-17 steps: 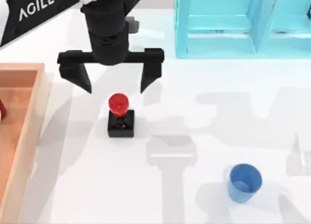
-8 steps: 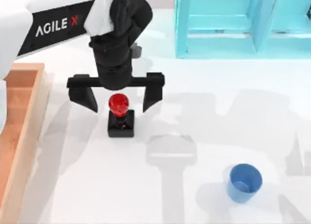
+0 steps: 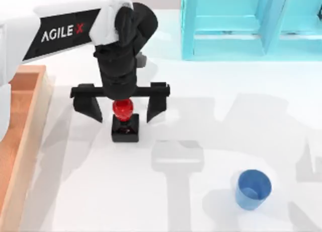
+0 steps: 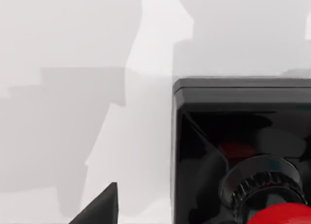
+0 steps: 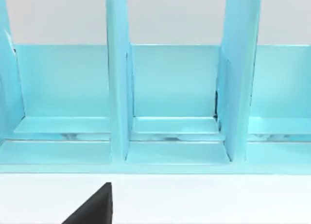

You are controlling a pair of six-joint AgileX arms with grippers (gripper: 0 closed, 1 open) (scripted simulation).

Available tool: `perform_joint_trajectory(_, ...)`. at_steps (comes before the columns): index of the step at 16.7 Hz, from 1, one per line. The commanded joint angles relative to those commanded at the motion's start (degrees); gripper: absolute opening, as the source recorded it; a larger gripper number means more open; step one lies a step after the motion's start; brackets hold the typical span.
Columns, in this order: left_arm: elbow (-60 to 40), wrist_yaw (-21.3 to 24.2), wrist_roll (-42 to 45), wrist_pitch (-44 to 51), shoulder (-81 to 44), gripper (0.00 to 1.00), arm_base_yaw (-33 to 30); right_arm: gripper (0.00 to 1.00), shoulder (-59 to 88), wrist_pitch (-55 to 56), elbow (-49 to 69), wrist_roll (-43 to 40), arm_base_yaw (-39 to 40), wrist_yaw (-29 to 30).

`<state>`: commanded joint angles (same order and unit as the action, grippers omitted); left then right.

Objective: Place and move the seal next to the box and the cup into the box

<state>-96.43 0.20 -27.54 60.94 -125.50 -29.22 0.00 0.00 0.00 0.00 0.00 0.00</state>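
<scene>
The left claw [image 3: 121,107] hangs directly over the seal [image 3: 124,120], its two black fingers [image 3: 88,106] spread wide apart, one on each side of the round red knob and clear of it. The knob sits between the fingers, partly tucked under the black wrist body above it, and the fingers do not touch it. In the left wrist view the seal [image 4: 240,151] appears close up: the glossy black square base, a ribbed collar and the edge of the red knob, with one dark fingertip [image 4: 99,207] standing well apart from the base over the white counter [image 4: 73,49].

The seal stands upright on the counter [image 3: 201,116], in the left half of the top view, apart from the box [image 3: 30,136]. The box is a light-brown wooden tray with raised walls, lying along the left edge of the counter; the left arm's white link crosses above its far corner.

The blue cup [image 3: 253,188] stands upright with its mouth up, near the front of the counter toward the right, well apart from both the seal and the box.

A cyan shelf unit [image 3: 241,25] stands at the back of the counter, right of the left arm. The right wrist view faces the shelf unit [image 5: 170,97] and its upright dividers, with one dark fingertip of the right claw [image 5: 92,207] at the frame's edge; whether that claw is apart or together cannot be told.
</scene>
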Motion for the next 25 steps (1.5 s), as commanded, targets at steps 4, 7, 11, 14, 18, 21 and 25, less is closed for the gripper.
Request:
perform_joint_trajectory(4,0.00,0.00,0.00,0.00,0.00,0.55,0.00,1.00,0.00,0.00,0.00,0.00,0.00,0.00)
perform_joint_trajectory(7,0.00,0.00,0.00,0.00,0.00,0.32,0.00,1.00,0.00,0.00,0.00,0.00,0.00,0.00)
perform_joint_trajectory(11,0.00,0.00,0.00,0.00,0.00,0.02,0.00,1.00,0.00,0.00,0.00,0.00,0.00,0.00)
perform_joint_trajectory(14,0.00,0.00,0.00,0.00,0.00,0.00,0.00,1.00,0.00,0.00,0.00,0.00,0.00,0.00)
perform_joint_trajectory(18,0.00,0.00,0.00,0.00,0.00,0.00,0.00,1.00,0.00,0.00,0.00,0.00,0.00,0.00)
perform_joint_trajectory(21,-0.13,0.02,0.22,0.21,0.19,0.00,0.21,1.00,0.00,0.00,0.00,0.00,0.00,0.00)
perform_joint_trajectory(25,-2.40,0.04,4.85,6.33,4.11,0.00,4.94,1.00,0.00,0.00,0.00,0.00,0.00,0.00)
